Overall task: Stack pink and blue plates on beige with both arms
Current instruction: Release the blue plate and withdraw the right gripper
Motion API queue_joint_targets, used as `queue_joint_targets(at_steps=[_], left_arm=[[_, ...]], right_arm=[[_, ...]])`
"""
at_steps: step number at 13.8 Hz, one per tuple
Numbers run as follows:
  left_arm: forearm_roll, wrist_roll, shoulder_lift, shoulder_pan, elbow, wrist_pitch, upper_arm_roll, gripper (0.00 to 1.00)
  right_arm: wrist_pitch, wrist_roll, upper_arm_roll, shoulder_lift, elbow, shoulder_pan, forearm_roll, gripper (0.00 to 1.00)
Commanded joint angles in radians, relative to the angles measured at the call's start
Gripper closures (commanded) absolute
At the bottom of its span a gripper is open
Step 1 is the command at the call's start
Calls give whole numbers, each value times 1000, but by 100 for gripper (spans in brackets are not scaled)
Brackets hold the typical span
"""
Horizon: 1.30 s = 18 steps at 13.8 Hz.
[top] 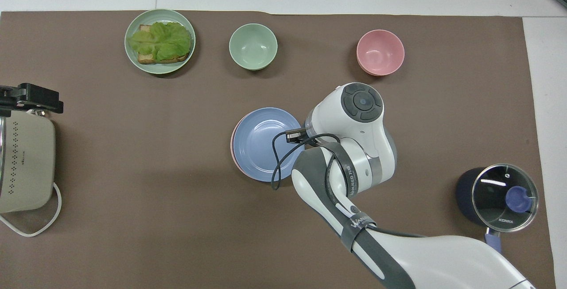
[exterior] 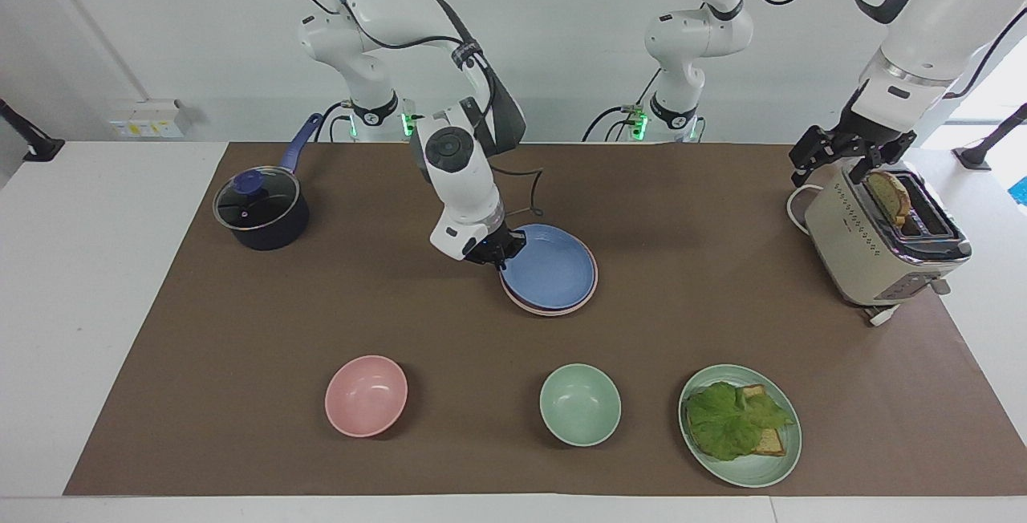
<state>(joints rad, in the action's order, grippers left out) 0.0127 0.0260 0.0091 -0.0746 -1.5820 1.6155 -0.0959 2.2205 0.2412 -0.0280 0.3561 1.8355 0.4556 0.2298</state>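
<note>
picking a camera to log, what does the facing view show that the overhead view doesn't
Only the facing view shows the right gripper shut on the blue plate at its rim, and the toast in the toaster, with the open left gripper over the toaster's end nearer the bowls.

Only the overhead view shows the pot lid's lettering.

Both show the blue plate on the pink plate, the two bowls and the lettuce plate.
</note>
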Motion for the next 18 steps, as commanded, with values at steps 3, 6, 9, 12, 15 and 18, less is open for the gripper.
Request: queue_joint_targets(at_steps=[3,6,9,12,15,18], left_arm=[[-8,6,-9,-7,5,-17,-4,0],[-8,6,-8,-7,7,-17,-4,0],[-8,6,-8,-7,5,-17,-4,0],[-8,6,-9,-7,7,-17,-4,0],[-8,6,-9,-7,5,-17,-4,0],[-8,6,-9,-7,5,-17,-4,0]], right_arm=[[16,-40,0,-5,18,-1,31,35],[8,-37,6,-14,-1,-15,11,0],[4,-28,17,-69,-4,-75,-39,0],[-4,4,19,-114,-4,-133,-214,0],[-102,33,16,-172,-27,-193,-267,0],[-215,30,16,-259,-47,-262,-268,0]])
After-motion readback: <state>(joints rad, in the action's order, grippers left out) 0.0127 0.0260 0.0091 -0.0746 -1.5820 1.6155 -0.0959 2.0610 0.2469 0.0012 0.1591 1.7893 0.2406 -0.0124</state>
